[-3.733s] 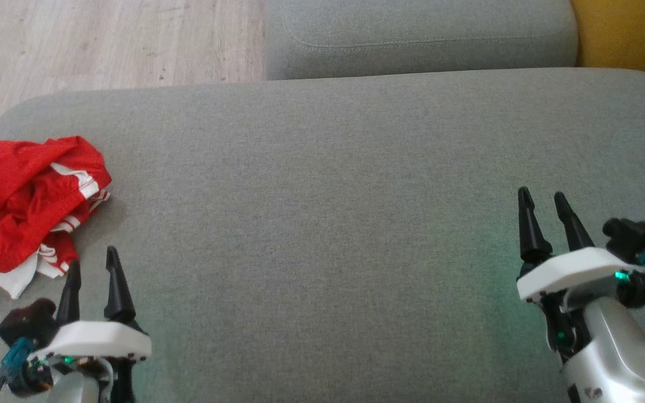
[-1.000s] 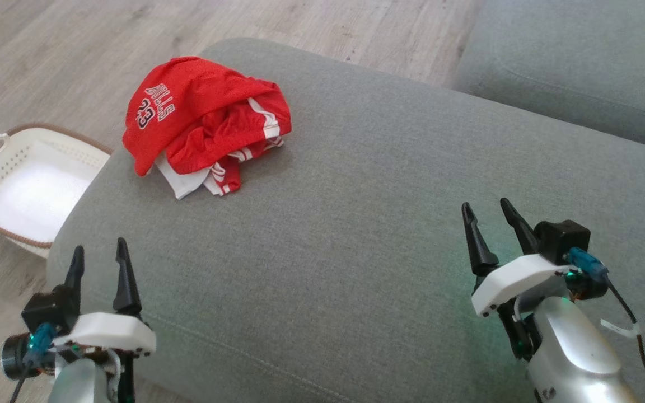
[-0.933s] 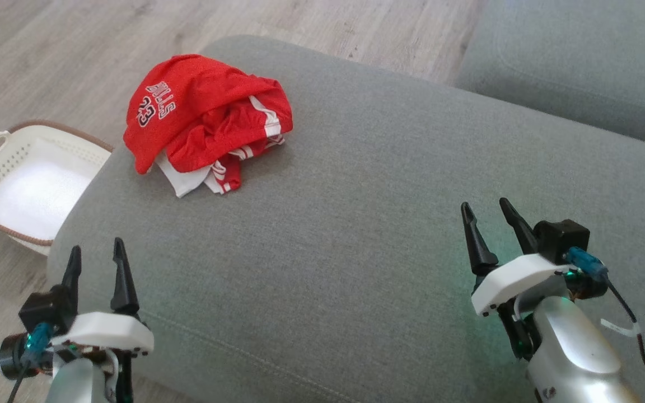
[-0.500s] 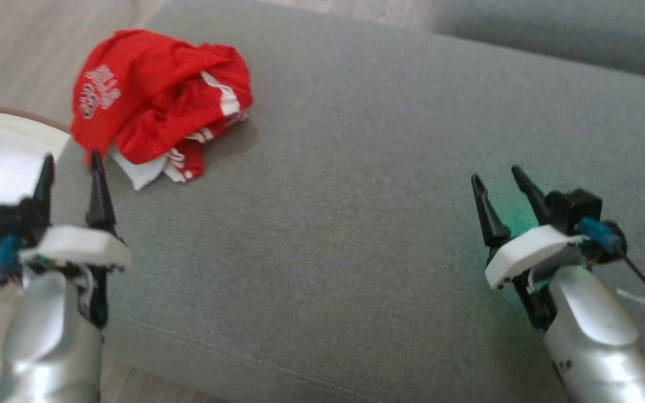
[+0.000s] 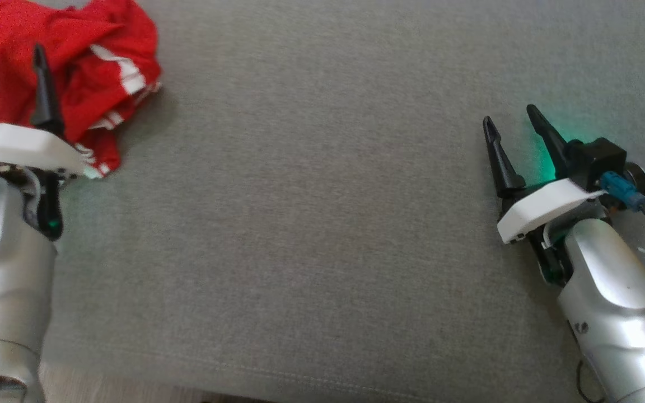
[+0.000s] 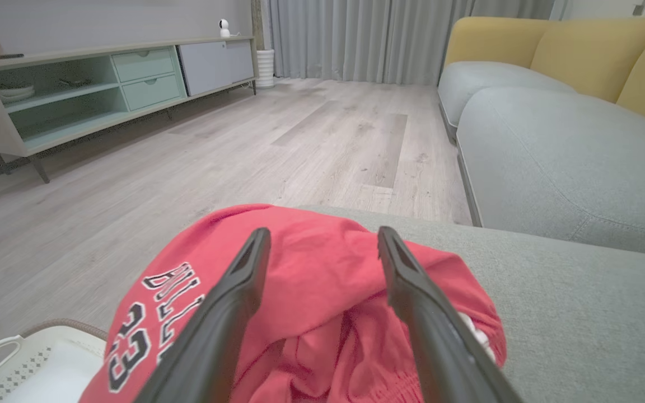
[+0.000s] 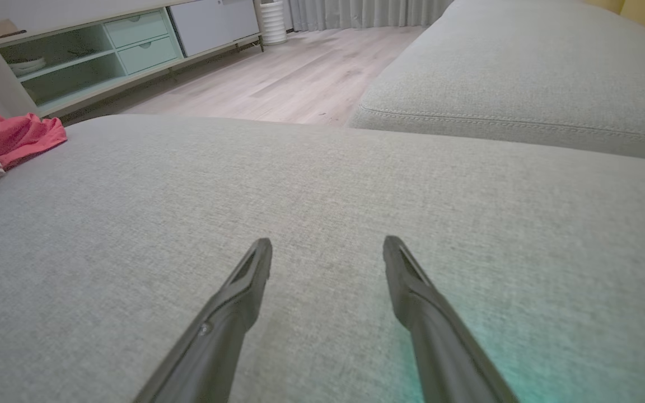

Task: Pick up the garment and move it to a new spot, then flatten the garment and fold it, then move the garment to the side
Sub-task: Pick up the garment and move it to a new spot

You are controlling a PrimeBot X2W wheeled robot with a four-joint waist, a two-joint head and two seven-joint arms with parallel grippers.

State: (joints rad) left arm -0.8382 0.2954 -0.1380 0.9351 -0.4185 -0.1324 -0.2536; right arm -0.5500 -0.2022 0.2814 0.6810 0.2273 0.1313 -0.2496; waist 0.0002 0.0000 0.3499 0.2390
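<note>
The garment [image 5: 93,56] is a crumpled red jersey with white stripes, bunched at the far left of the grey cushion [image 5: 322,212]. In the left wrist view the garment [image 6: 322,285] shows white lettering and the number 23. My left gripper [image 5: 12,53] hovers just over its near edge, open, with nothing between the fingers [image 6: 244,280]. My right gripper [image 5: 510,115] stands open above bare cushion at the far right, well away from the cloth. From the right wrist, the garment [image 7: 3,140] is a small red heap at the left edge.
A white perforated basket [image 6: 14,364] sits on the wood floor [image 6: 244,140] beside the cushion's left end. A second grey cushion [image 6: 552,157] with yellow backrests [image 6: 580,50] lies beyond. A low cabinet [image 6: 76,84] lines the far wall.
The head camera has tilted down and right, so the whole picture shifted. My left gripper has moved forward from the cushion's near edge to over the garment's edge. Both grippers remain open.
</note>
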